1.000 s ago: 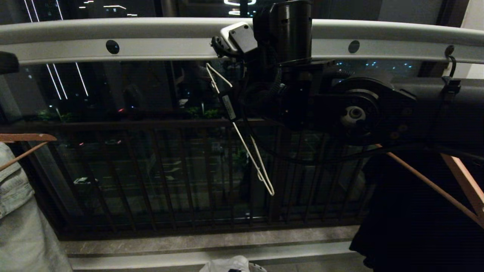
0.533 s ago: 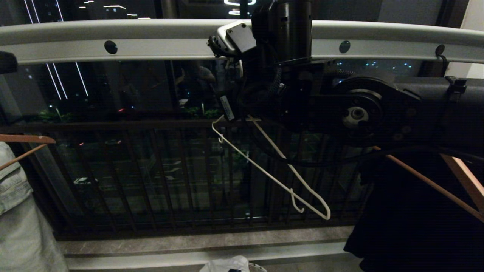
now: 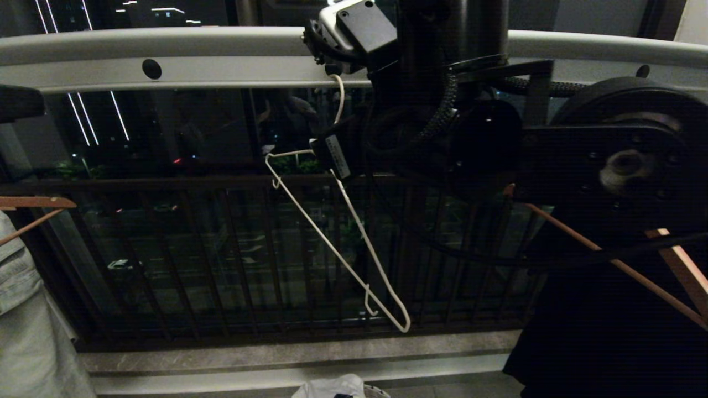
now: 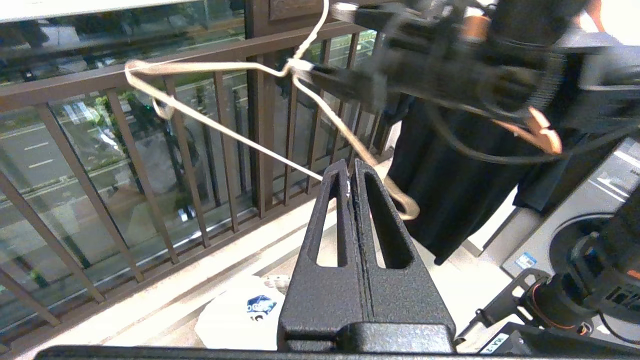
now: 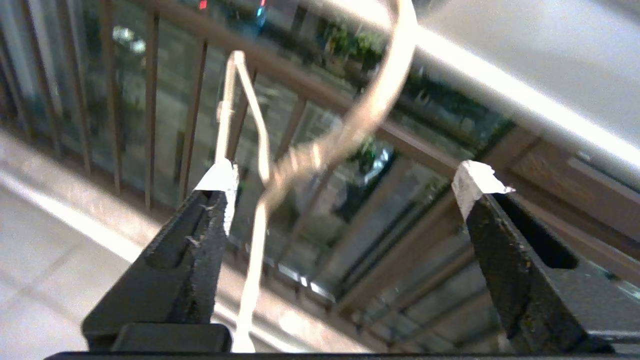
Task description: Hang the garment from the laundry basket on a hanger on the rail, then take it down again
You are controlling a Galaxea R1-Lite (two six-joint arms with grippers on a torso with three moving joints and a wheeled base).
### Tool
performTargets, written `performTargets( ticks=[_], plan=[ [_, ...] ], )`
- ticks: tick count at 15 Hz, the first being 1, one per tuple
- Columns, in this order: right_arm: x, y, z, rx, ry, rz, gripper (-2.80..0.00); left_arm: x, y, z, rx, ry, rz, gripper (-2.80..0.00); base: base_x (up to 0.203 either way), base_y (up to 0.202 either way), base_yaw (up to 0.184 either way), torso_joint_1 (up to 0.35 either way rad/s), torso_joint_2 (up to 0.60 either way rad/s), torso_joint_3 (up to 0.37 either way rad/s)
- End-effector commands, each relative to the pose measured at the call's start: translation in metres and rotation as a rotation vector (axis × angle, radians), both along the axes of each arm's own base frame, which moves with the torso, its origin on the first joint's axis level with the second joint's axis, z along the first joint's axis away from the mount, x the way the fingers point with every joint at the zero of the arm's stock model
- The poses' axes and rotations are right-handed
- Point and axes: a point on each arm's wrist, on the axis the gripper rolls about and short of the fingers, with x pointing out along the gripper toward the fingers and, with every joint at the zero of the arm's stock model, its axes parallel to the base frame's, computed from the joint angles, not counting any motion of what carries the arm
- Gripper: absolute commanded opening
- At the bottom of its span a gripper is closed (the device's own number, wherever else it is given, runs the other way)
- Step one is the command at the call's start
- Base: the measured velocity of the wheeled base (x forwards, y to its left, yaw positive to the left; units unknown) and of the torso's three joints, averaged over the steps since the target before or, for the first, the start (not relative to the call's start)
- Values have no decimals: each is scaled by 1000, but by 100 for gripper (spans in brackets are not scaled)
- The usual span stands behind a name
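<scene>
The white wire hanger [image 3: 337,251] hangs tilted by its hook from the pale grey rail [image 3: 221,66], bare. My right gripper [image 5: 347,180] is open just below the rail. The hanger's twisted neck [image 5: 300,160] stands free between its white-tipped fingers [image 5: 220,175], closer to one. My left gripper [image 4: 350,170] is shut on nothing, lower down, pointing at the hanger's lower end [image 4: 400,202]. The garment [image 3: 332,388], white with a blue print [image 4: 260,305], lies bunched in the laundry basket below. Only a bit of the laundry basket's rim [image 3: 376,391] shows beside it.
A pale denim garment [image 3: 22,309] hangs on a brown wooden hanger [image 3: 33,203] at the left. A black garment [image 3: 608,331] on another wooden hanger [image 3: 680,276] hangs at the right. The dark balcony railing [image 3: 221,182] runs behind. My right arm [image 3: 553,160] fills the upper right.
My right gripper has opened and let go of the hanger. The hanger swung out to the right and back and now hangs from the rail. The right arm has drawn nearer the camera.
</scene>
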Motion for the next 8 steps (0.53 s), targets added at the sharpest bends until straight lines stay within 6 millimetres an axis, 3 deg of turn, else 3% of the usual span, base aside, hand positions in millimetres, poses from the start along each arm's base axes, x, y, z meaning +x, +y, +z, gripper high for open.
performTargets(
  ticks=[1,3,4,5,8],
  plan=[
    [-38,-41,22,16,-18,12,0,4,-4,-2,13,15,1,-280,0,0,0,0,0,0],
    [-73,-80,22,-30,2,31,0,10,-10,-6,35,35,1,-280,0,0,0,0,0,0],
    [-92,-106,19,-57,8,38,-188,14,-14,-9,50,50,1,-280,0,0,0,0,0,0],
    [-110,-134,14,-77,7,39,-280,18,-19,-11,63,64,1,-280,0,0,0,0,0,0],
    [-143,-196,4,-79,-13,3,-280,23,-23,-25,108,102,1,-280,0,0,0,0,0,0]
  ],
)
